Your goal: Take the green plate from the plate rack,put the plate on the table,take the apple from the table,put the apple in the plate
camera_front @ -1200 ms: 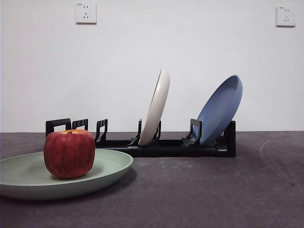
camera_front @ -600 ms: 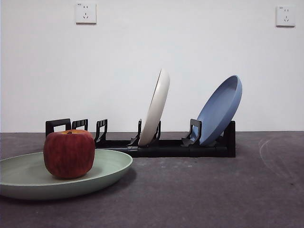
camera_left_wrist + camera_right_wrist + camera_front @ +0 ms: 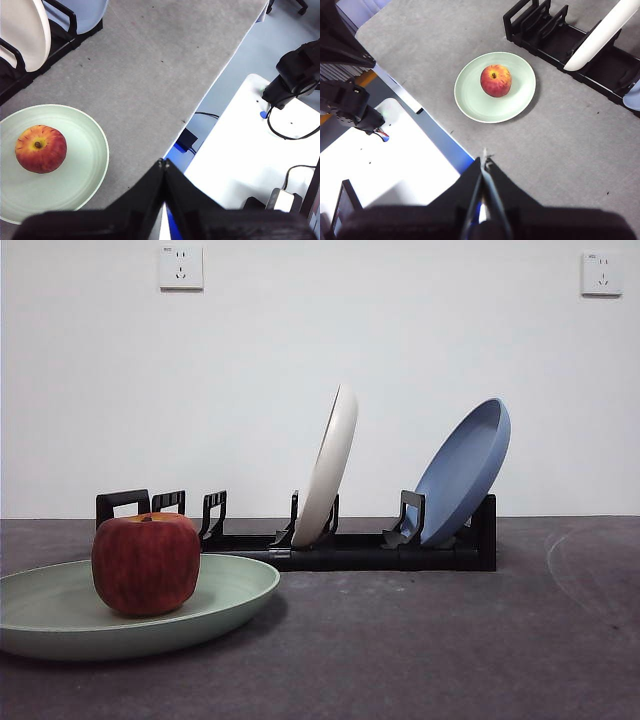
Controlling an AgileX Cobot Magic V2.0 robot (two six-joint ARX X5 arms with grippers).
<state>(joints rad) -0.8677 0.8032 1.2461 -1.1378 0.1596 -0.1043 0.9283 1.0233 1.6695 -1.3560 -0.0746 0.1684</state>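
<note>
— Step in hand? Where is everything?
— Last one looks finished: apple (image 3: 495, 80) resting inside green plate (image 3: 512, 105), flat on worktop (image 3: 570, 145) near its front edge, just beside plate rack (image 3: 560, 42).
— Rack contents?
— Cream plate (image 3: 328, 468) and blue plate (image 3: 463, 472), slotted upright.
— Hands?
— Left hand (image 3: 164, 165) and right hand (image 3: 484, 159) pinched closed, empty, raised clear. Probably nothing left but retreat.

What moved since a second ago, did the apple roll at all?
Nothing visibly changed. The apple sits in the green plate on the table as before, and the white plate and blue plate lean in the plate rack. Neither gripper shows in the front view.
</note>
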